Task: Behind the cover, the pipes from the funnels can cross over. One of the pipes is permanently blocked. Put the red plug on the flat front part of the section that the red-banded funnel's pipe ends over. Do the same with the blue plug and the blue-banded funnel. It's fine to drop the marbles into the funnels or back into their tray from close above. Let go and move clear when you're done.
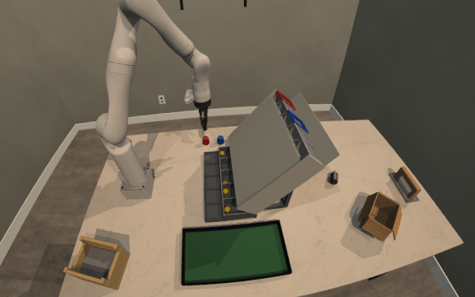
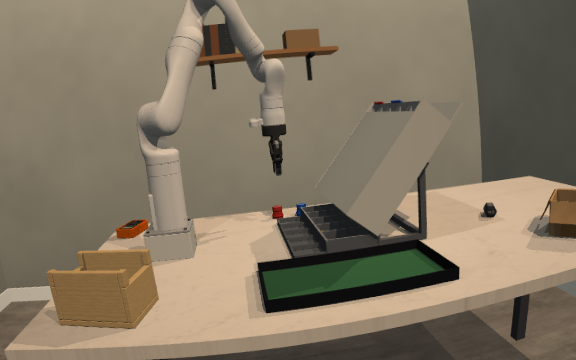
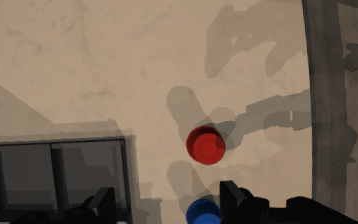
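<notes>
My gripper (image 1: 204, 129) (image 2: 278, 173) (image 3: 167, 201) is partly open and empty, high above the table near the plugs. The red plug (image 1: 206, 140) (image 2: 277, 212) (image 3: 207, 146) stands upright on the table. The blue plug (image 1: 220, 140) (image 2: 301, 209) (image 3: 203, 212) stands beside it, partly cut off at the bottom of the wrist view. The flat front parts of the sections (image 1: 211, 170) hold no plug. Yellow marbles, one of them a marble (image 1: 227, 209) in the nearest section, lie behind the divider. Red (image 2: 378, 103) and blue (image 2: 396, 101) bands mark two funnels. The cover (image 1: 268, 153) hides the pipes.
A green tray (image 1: 233, 253) (image 2: 348, 272) with a black rim lies beside the sections. A wooden box (image 1: 122, 268) (image 2: 103, 295) stands front left, a cardboard box (image 1: 373, 220) (image 2: 570, 212) on the right. A small black object (image 1: 334, 177) (image 2: 489, 209) lies to the right of the slanted board.
</notes>
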Controlling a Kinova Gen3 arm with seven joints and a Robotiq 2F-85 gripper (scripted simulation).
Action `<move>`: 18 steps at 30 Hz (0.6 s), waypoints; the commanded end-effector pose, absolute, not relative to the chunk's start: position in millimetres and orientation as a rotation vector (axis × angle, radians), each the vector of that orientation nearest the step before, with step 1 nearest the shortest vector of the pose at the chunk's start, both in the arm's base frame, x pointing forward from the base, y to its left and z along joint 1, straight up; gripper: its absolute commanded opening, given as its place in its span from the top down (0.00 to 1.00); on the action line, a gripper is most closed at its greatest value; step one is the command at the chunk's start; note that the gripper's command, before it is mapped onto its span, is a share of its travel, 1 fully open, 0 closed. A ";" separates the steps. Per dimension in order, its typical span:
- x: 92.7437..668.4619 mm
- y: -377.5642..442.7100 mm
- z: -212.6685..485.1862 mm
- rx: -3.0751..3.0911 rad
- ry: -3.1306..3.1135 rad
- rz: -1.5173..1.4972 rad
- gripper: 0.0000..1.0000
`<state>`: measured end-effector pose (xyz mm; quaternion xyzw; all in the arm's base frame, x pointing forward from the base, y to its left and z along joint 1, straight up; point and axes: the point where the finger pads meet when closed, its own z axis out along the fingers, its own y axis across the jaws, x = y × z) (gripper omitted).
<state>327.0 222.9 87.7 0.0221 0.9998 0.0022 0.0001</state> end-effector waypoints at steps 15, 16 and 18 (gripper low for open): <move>315.8 264.7 63.2 0.060 3.143 -0.002 0.30; 315.8 264.7 63.2 0.060 3.143 -0.002 0.30; 315.8 264.7 63.2 0.060 3.143 -0.002 0.30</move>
